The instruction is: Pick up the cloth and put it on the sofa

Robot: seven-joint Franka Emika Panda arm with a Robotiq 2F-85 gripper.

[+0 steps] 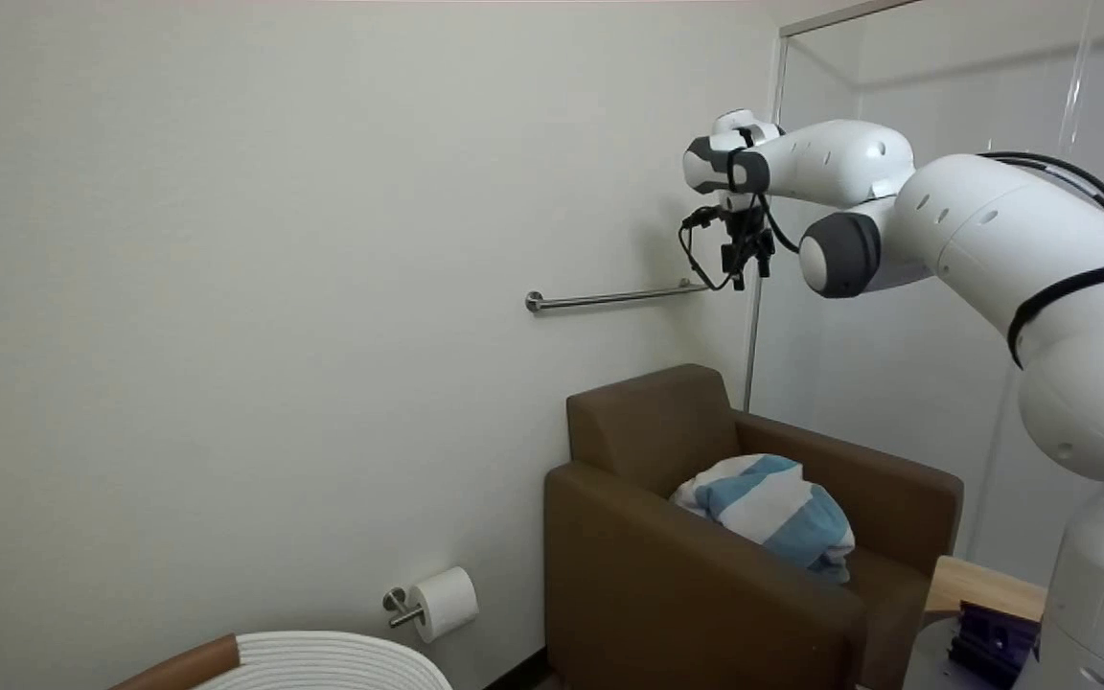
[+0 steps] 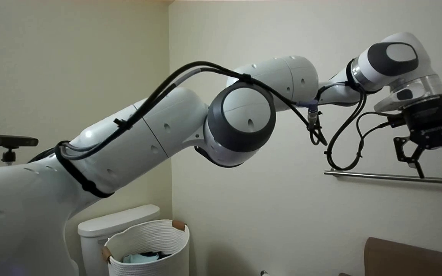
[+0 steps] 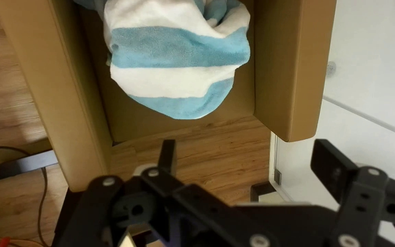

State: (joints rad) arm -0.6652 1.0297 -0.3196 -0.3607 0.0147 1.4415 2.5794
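Observation:
The cloth [image 1: 770, 508], with broad light-blue and white stripes, lies bunched on the seat of the sofa [image 1: 686, 565], a boxy brown armchair. In the wrist view the cloth [image 3: 180, 48] rests between the two arms of the sofa [image 3: 276, 68], its top cut off by the frame edge. No orange patch shows on the cloth. In an exterior view only the top of the sofa's back [image 2: 413, 258] shows, and the cloth is out of view. My gripper [image 1: 748, 273] is high above the sofa, well apart from the cloth. In the wrist view its fingers [image 3: 245, 149] are wide apart with nothing between them.
A metal towel bar [image 1: 614, 299] is on the wall near the gripper's height. A toilet-paper roll [image 1: 445, 604] is on the wall beside the sofa. A white rope basket [image 2: 152, 237] holding some fabric stands by a toilet [image 2: 117, 222]. A white shower wall [image 1: 897, 383] stands beyond the sofa.

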